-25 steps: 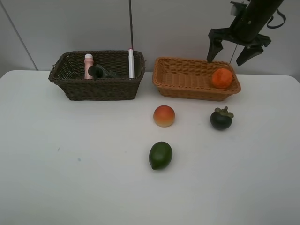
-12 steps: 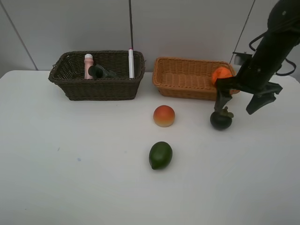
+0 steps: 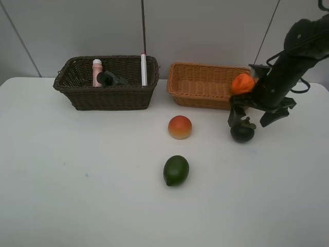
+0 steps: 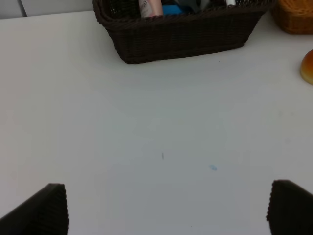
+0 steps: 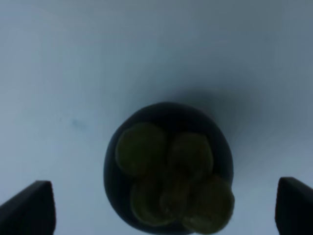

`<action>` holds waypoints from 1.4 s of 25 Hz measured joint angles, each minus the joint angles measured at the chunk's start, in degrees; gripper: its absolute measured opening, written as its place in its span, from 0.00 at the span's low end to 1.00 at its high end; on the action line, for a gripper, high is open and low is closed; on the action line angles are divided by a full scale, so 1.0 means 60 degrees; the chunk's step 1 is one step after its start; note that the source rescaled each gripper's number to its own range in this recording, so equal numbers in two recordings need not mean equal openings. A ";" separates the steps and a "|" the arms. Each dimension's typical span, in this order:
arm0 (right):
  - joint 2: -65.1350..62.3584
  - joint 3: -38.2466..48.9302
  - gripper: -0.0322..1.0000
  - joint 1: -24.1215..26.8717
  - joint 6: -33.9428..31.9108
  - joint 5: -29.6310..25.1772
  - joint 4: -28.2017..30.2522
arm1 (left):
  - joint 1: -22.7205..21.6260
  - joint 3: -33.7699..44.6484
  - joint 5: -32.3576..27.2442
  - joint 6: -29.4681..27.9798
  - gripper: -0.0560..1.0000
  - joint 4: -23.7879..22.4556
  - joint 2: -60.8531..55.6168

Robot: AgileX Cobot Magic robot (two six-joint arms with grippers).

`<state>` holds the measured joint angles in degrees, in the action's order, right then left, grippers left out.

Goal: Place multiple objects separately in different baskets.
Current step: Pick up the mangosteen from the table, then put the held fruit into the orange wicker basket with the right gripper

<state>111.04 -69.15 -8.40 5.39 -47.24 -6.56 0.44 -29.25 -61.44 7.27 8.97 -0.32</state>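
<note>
The right hand (image 3: 249,116), a second ago above the light orange-tan basket (image 3: 205,87) at the upper right, has dropped in front of it and now seems to straddle the dark mangosteen (image 3: 242,131) on the bench (image 3: 77,180), jaws apart, gripping nothing. Print on the pink white-capped bottle (image 3: 97,72) is too blurred to read. From the left, the dark brown basket (image 3: 105,98) holds that bottle, the dark green pump bottle (image 3: 110,78) and the white pink-tipped marker (image 3: 144,69); the left hand (image 4: 166,208) gapes over bare bench; the red-yellow fruit (image 3: 180,127) and green fruit (image 3: 176,170) lie mid-frame; the arm hides the tan basket's right end beside the orange (image 3: 242,83).
</note>
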 joint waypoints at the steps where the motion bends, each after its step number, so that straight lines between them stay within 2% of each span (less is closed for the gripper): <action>1: 0.0100 0.0000 1.00 0.0000 0.0034 0.0116 0.0000 | 0.0000 0.0000 0.0000 0.0000 1.00 0.0000 0.0000; 5: 0.0489 0.0000 1.00 0.0000 0.0067 0.0614 0.0034 | 0.0000 0.0000 0.0000 0.0000 1.00 0.0000 0.0000; 12: 0.1139 0.0000 1.00 0.0000 0.0091 0.0859 0.0245 | 0.0000 0.0000 0.0000 0.0000 1.00 0.0000 0.0000; 14: 0.1199 0.0000 0.95 0.0000 0.0094 0.0926 0.0281 | 0.0000 0.0000 0.0000 0.0000 1.00 0.0000 0.0000; 15: 0.1201 0.0000 0.88 0.0000 0.0094 0.0947 0.0304 | 0.0000 0.0000 0.0000 0.0000 1.00 0.0000 0.0000; 16: 0.1208 0.0000 0.77 0.0000 0.0094 0.0964 0.0323 | 0.0000 0.0000 0.0000 0.0000 1.00 0.0000 0.0000; 18: 0.1237 0.0000 0.44 0.0000 0.0094 0.1020 0.0340 | 0.0000 0.0000 0.0000 0.0000 1.00 0.0000 0.0000; 19: 0.1237 0.0000 0.21 0.0000 0.0094 0.1038 0.0340 | 0.0000 0.0000 0.0000 0.0000 1.00 0.0000 0.0000; 20: 0.1237 0.0000 0.07 0.0000 0.0094 0.1038 0.0340 | 0.0000 0.0000 0.0000 0.0000 1.00 0.0000 0.0000; 24: 0.1217 0.0000 0.08 0.0000 0.0104 0.0906 0.0331 | 0.0000 0.0000 0.0000 0.0000 1.00 0.0000 0.0000; 29: 0.0577 -0.0279 0.08 0.0000 0.0104 0.0245 0.0323 | 0.0000 0.0000 0.0000 0.0000 1.00 0.0000 0.0000; 35: 0.0192 -0.2600 0.08 0.0000 0.0095 0.0015 0.0230 | 0.0000 0.0000 0.0000 0.0000 1.00 0.0000 0.0000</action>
<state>112.19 -84.75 -8.40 5.96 -47.15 -5.18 0.44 -29.25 -61.44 7.27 8.97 -0.32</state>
